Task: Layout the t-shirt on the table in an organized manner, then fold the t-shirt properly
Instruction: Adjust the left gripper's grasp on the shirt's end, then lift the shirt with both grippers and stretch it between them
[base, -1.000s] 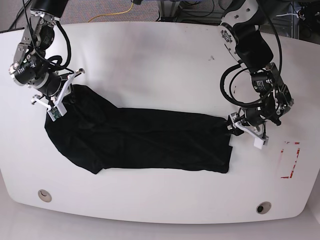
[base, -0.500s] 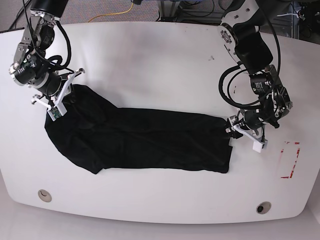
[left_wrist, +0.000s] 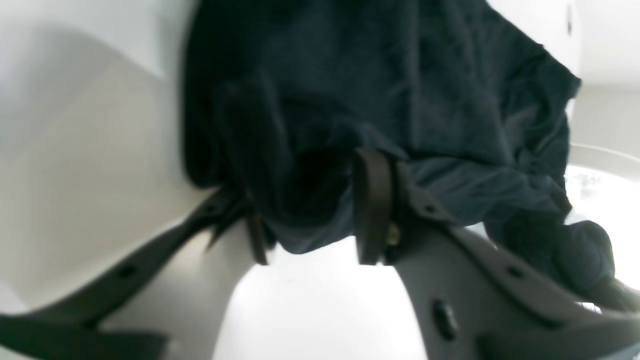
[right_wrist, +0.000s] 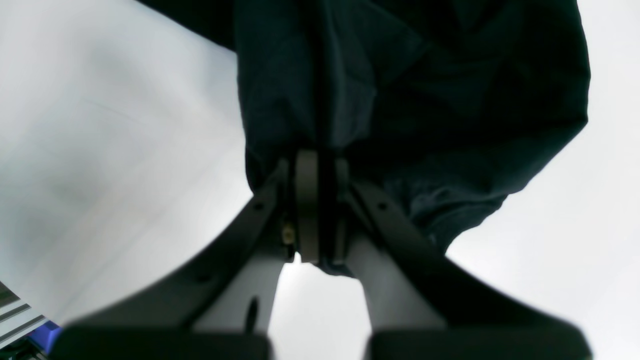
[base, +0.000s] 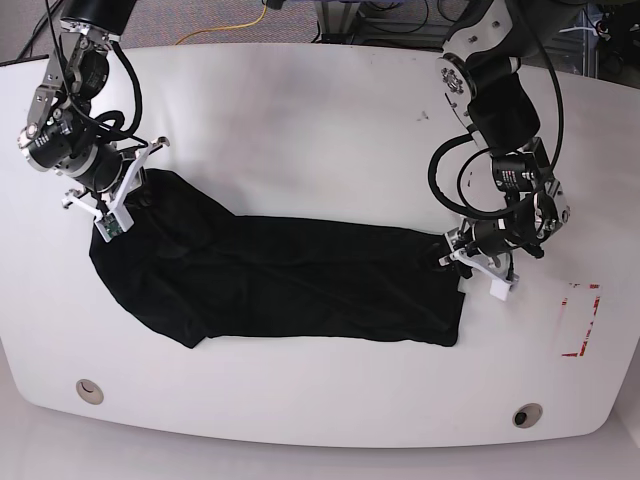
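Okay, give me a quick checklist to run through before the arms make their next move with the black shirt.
1. Right gripper has a firm pinch on the t-shirt: ok, jaws shut on fabric at its corner.
2. Left gripper has hold of the opposite end: not ok, fabric lies between its jaws but they stand apart.
3. Shirt fully on the table: ok, no part hangs over the rim.
4. Shirt laid flat: not ok, it is a bunched band with folded layers.
5. Red tape outline uncovered: ok, apart from the shirt.
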